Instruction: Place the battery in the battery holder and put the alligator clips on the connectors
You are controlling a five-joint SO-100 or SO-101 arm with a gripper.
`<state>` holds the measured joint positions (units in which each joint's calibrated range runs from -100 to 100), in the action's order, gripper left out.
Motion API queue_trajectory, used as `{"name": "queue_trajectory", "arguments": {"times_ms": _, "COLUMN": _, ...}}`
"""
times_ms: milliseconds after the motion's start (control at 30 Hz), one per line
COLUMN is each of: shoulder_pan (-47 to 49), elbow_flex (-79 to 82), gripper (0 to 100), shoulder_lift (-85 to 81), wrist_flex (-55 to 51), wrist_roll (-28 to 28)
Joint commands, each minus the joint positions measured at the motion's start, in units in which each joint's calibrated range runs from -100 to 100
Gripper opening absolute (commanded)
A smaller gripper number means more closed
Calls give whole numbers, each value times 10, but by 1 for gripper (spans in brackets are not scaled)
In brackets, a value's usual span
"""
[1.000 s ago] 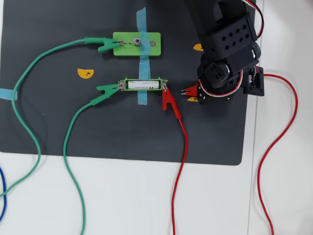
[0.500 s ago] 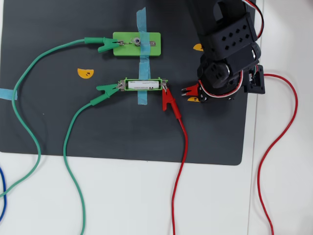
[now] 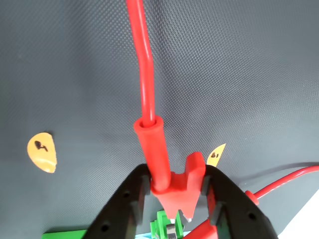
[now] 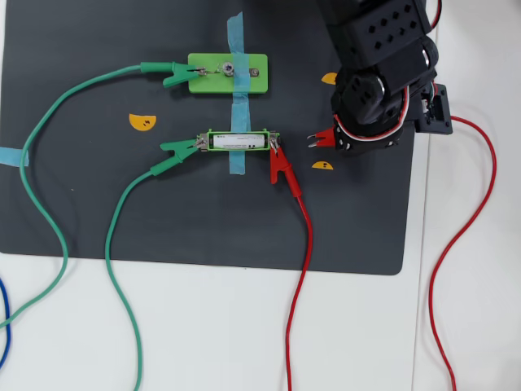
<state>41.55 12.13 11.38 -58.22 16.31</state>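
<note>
Battery [image 4: 238, 141] sits seated in the battery holder [image 4: 208, 133], taped to the black mat so it cannot shift. Green and red clips already bite its end tabs. Fingers [image 4: 311, 140] clench another red alligator clip [image 3: 169, 174], carried clear for the bulb block [image 4: 228, 73].
</note>
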Motion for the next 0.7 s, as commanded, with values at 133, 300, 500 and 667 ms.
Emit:
{"name": "queue_trajectory", "arguments": {"times_ms": 133, "shoulder_pan": -44, "elbow_flex": 48, "gripper": 1, "shoulder_lift": -39, "wrist_flex": 14, "wrist_roll": 17}}
{"name": "queue_trajectory", "arguments": {"times_ms": 300, "shoulder_pan": -82, "elbow_flex": 80, "gripper": 1, "shoulder_lift": -43, "wrist_flex": 14, "wrist_roll": 51}}
{"name": "queue_trajectory", "arguments": {"times_ms": 500, "shoulder_pan": -80, "elbow_flex": 84, "gripper": 1, "shoulder_lift": -73, "wrist_flex": 14, "wrist_roll": 65}}
{"name": "queue_trajectory", "arguments": {"times_ms": 667, "shoulder_pan": -71, "elbow_flex": 85, "gripper": 1, "shoulder_lift": -72, "wrist_flex": 14, "wrist_roll": 65}}
